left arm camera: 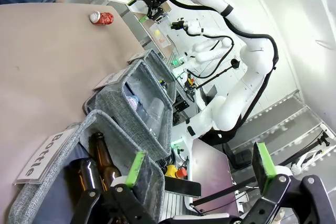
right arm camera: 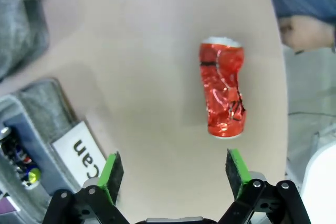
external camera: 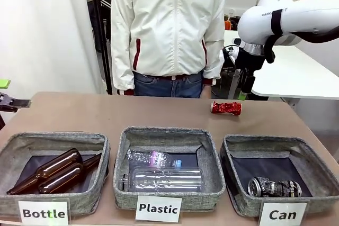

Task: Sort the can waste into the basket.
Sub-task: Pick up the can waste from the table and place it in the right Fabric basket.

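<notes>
A crushed shiny red can [external camera: 226, 108] lies on its side on the brown table, far right, in front of the person. My right gripper [external camera: 244, 86] hangs open above and to the right of it. In the right wrist view the red can [right arm camera: 222, 90] lies ahead of the open right gripper [right arm camera: 173, 174], nearer the right green pad [right arm camera: 234, 167]. A dark crushed can [external camera: 274, 187] lies inside the grey basket [external camera: 231, 152] marked "Can". My left gripper [left arm camera: 199, 177] is open and holds nothing, at the table's left edge [external camera: 6, 93], and the red can [left arm camera: 101, 18] lies far from it.
The "Plastic" basket [external camera: 121, 152] in the middle holds clear bottles. The "Bottle" basket [external camera: 16, 140] on the left holds brown glass bottles [external camera: 50, 172]. A person in a white jacket [external camera: 167, 25] stands at the far edge, one hand [right arm camera: 304, 30] near the red can.
</notes>
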Controlling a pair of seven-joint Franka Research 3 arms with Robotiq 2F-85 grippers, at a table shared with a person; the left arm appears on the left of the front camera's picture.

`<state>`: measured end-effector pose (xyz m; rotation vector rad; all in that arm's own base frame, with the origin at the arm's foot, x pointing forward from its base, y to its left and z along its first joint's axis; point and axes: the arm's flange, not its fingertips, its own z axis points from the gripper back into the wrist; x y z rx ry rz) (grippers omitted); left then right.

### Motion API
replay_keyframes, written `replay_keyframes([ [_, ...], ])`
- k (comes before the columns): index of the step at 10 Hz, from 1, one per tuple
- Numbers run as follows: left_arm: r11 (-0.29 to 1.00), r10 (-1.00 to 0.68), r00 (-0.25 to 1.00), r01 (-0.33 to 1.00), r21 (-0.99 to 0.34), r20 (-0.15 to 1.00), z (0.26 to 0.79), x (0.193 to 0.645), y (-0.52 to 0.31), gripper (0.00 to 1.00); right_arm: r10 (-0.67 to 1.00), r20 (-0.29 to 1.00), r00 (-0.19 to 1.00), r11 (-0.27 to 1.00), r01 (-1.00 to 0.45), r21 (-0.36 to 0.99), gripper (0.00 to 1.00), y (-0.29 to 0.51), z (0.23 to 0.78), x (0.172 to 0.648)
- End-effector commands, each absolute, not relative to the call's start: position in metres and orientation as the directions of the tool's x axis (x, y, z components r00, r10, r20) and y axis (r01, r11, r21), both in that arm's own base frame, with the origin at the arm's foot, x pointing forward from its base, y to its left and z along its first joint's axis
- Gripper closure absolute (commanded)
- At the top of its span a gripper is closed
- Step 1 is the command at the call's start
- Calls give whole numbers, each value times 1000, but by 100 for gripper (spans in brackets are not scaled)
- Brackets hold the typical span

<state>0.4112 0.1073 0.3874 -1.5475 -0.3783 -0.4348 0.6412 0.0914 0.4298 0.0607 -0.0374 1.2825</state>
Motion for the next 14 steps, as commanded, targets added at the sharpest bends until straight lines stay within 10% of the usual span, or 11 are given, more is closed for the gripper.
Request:
replay_keyframes([
  [1,-20,-42,870,490,-871,491,389,408,108,0,956,54,289,287,-957,43,0,93,427,638],
  [14,-20,-42,870,490,-871,491,389,408,108,0,987,-103,119,123,-992,28,0,127,320,726],
])
